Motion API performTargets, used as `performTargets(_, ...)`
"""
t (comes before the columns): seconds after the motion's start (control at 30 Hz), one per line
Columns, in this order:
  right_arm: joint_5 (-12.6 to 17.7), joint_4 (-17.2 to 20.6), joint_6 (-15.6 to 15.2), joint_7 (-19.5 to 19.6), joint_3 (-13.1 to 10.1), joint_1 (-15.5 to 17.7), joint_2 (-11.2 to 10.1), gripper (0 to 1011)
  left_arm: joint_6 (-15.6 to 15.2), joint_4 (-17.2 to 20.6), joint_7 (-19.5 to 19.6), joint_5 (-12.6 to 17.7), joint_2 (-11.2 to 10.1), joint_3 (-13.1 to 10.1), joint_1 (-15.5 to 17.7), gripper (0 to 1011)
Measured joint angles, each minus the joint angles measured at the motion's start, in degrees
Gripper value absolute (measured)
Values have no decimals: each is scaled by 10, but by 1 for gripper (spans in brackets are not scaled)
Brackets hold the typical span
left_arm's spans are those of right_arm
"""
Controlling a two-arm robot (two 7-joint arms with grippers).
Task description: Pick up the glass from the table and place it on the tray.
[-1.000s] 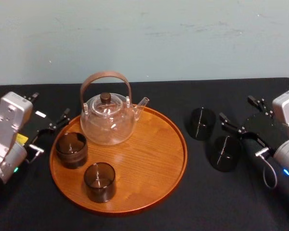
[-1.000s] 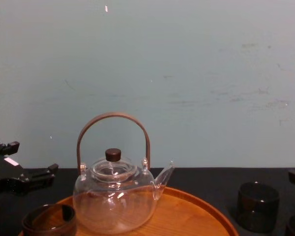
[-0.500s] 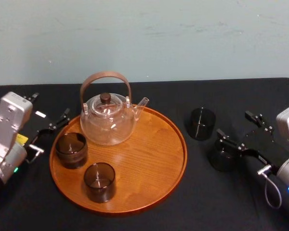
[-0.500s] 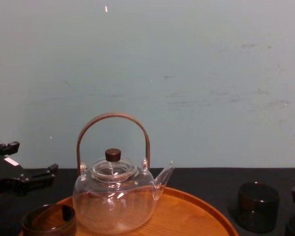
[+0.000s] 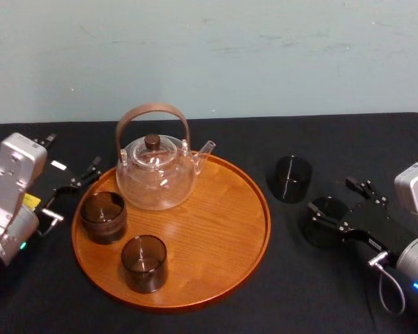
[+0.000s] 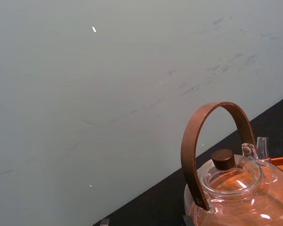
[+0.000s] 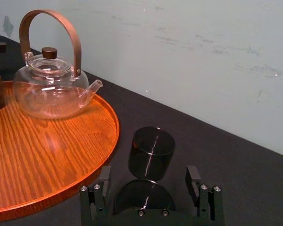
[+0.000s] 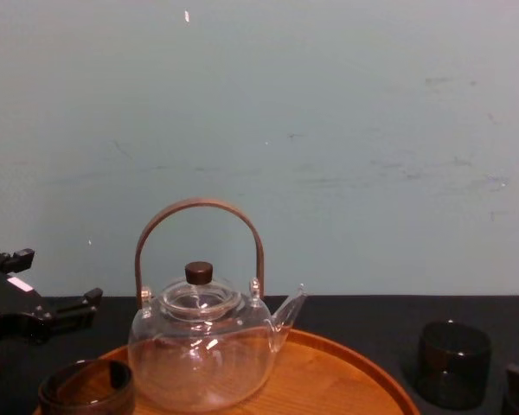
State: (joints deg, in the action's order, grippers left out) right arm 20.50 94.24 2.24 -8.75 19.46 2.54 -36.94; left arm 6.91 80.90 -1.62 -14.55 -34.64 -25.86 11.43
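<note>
Right beside the tray [image 5: 216, 236], off its right edge, two dark glasses stand on the black counter [image 5: 299, 292]. The nearer glass [image 5: 325, 221] is upright, a little apart from the tray's rim. The right tool [image 5: 331, 195] reaches toward it from the side away from the tray. Its two black fingers [image 7: 104, 178] are spread wide, and in the right wrist view the rim of this glass lies between them, close to the tool's base. I cannot tell whether either finger touches it. The farther glass [image 5: 292, 178] stands just beyond the fingertips, also to the right of the tray and nearer the pale wall [image 5: 209, 56].

On the tray, a clear glass teapot [image 5: 157, 174] with a brown hoop handle sits at the back left. Two brownish glasses stand in front of it, one [image 5: 103, 216] at the tray's left edge and one [image 5: 145, 262] toward its front.

The left tool [image 5: 73, 153] is parked just off the tray's left rim, its fingers apart and holding nothing.
</note>
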Motion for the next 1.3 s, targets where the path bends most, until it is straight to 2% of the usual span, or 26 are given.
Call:
performTargets(0.6,1,-7,-18,-18,-28,12,16,1002,0,0,0,0,0,0,0,1001)
performTargets(1.0,4,-18,-32,-42,-38,16,29,1002,0,0,0,0,0,0,0,1001)
performTargets(1.3,-4,-24,-39,-54,-45,18,38,1002,0,0,0,0,0,0,0,1001)
